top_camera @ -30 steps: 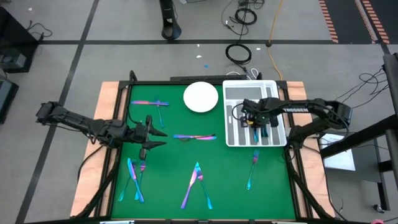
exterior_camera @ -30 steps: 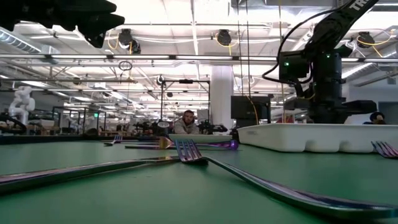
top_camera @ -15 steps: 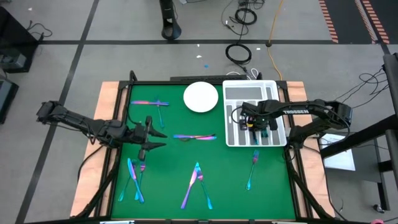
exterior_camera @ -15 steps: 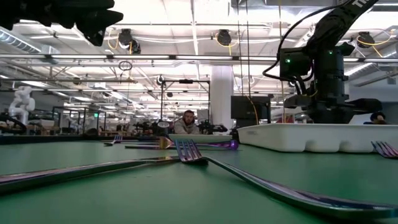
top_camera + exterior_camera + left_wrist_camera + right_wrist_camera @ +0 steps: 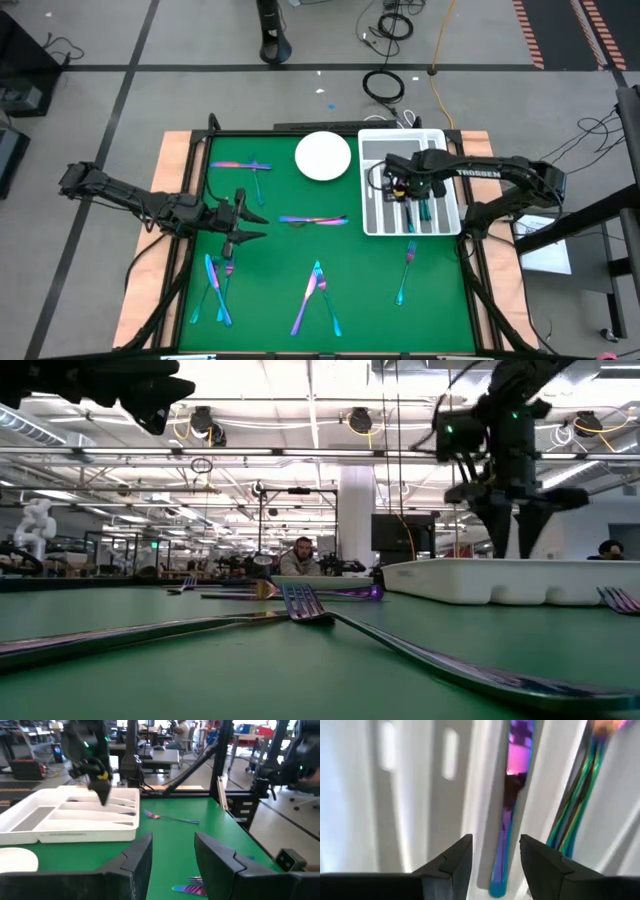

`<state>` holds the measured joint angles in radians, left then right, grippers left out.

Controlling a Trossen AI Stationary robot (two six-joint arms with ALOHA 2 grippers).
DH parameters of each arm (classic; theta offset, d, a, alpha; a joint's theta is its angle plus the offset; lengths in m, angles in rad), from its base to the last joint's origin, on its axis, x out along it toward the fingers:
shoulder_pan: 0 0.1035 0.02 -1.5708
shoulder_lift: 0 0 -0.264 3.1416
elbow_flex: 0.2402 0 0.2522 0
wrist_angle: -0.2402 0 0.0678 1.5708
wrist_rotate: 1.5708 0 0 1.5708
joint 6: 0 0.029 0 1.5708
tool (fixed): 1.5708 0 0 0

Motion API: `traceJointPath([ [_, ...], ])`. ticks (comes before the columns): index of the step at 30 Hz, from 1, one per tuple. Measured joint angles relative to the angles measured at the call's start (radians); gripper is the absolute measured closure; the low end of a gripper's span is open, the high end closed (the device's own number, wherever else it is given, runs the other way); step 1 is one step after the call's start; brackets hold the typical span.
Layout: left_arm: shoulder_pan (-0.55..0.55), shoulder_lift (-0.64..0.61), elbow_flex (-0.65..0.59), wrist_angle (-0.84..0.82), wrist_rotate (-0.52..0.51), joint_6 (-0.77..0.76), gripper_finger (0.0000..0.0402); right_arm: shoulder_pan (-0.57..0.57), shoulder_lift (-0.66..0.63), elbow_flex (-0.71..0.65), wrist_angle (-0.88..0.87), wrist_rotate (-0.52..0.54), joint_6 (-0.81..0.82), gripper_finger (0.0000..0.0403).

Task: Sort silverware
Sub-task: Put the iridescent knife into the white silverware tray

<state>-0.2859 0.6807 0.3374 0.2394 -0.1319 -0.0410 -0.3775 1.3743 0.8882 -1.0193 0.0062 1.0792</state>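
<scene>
Silverware (image 5: 312, 290) lies scattered over the green table (image 5: 370, 260), unsorted, mostly toward six o'clock; some already rests in the white slotted tray (image 5: 372, 150) at two o'clock. Right gripper (image 5: 400, 190) hovers above a tray slot, jaws released, empty. Left gripper (image 5: 245, 222) waits at nine o'clock, jaws apart, empty.

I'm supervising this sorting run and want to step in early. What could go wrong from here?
1. The right end effector hangs open just above the pieces lying in the white tray; dipping again might snag one or shift the tray.
2. Several pieces on the mat overlap, like the crossed pair at the near edge, so one grasp may lift two.
3. The left end effector waits high above the table and might nudge the central pieces if it comes down.
</scene>
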Motion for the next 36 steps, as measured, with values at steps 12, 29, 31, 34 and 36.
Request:
traceJointPath([
  [12,0.000,0.050,0.000,-0.052,0.005,0.022,0.0254,0.198,0.000,0.226,0.255,0.108,-0.110,0.0254],
  [29,0.196,0.353,0.001,-0.117,-0.096,-0.134,0.0254,0.412,0.240,0.202,0.830,0.325,-0.712,0.0254],
  [31,0.243,0.382,0.001,-0.112,-0.074,-0.135,0.0254,0.382,0.283,0.202,0.853,0.294,-0.789,0.0254],
  [34,0.318,0.418,0.001,-0.103,-0.047,-0.138,0.0254,0.327,0.343,0.202,0.930,0.195,-0.887,0.0254],
  [36,0.364,0.438,0.001,-0.096,-0.008,-0.137,0.0254,0.292,0.386,0.210,0.980,0.144,-0.933,0.0254],
])
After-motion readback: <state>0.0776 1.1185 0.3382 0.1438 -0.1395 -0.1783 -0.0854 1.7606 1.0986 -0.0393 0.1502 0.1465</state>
